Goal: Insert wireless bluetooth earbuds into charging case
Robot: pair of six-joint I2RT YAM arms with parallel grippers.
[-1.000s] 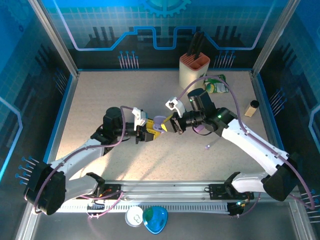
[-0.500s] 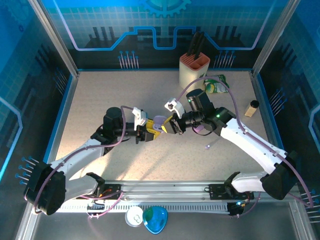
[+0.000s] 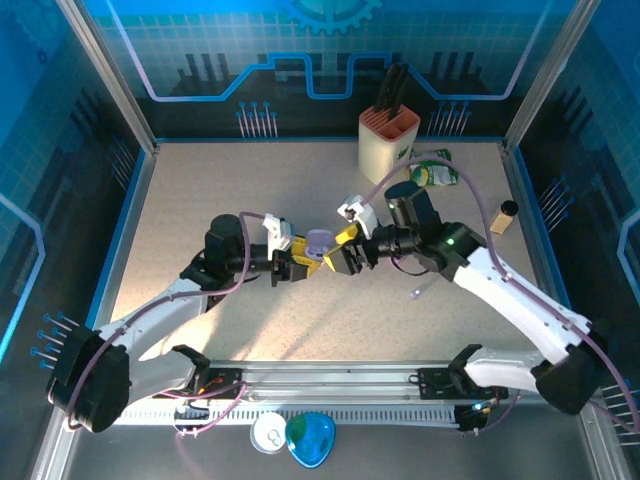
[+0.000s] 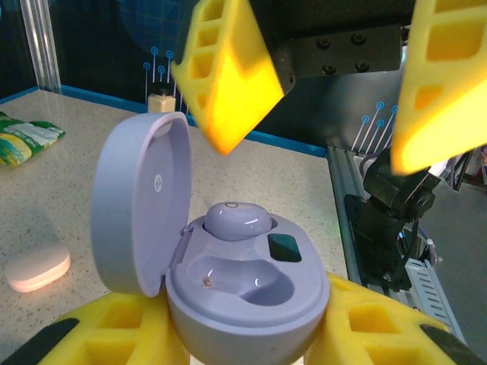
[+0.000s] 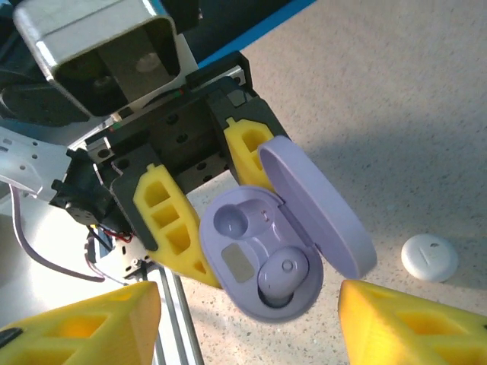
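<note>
The left gripper (image 3: 299, 263) is clamped on a lilac charging case (image 4: 251, 308), its yellow fingers (image 4: 106, 334) pressed against both sides of the rounded base and holding it up off the table (image 3: 230, 180). The case's lid (image 4: 141, 205) stands swung open to one side. Inside, one lilac earbud (image 4: 237, 220) sits in its well next to a small dark window, and the neighbouring well (image 4: 240, 277) is bare and glossy. Facing it, the right gripper (image 3: 341, 251) has its jaws spread wide with nothing between them, the two yellow tips poised just above the open case without touching it. From the right wrist camera, the seated earbud (image 5: 283, 275) lies at the end of the case nearest that gripper. A pale pebble-shaped case (image 4: 38, 266) rests on the speckled tabletop beside the held one. Farther back stand a knife block (image 3: 387, 138), a green packet (image 3: 432, 172) and a small bottle (image 3: 503, 215) near the right wall.
</note>
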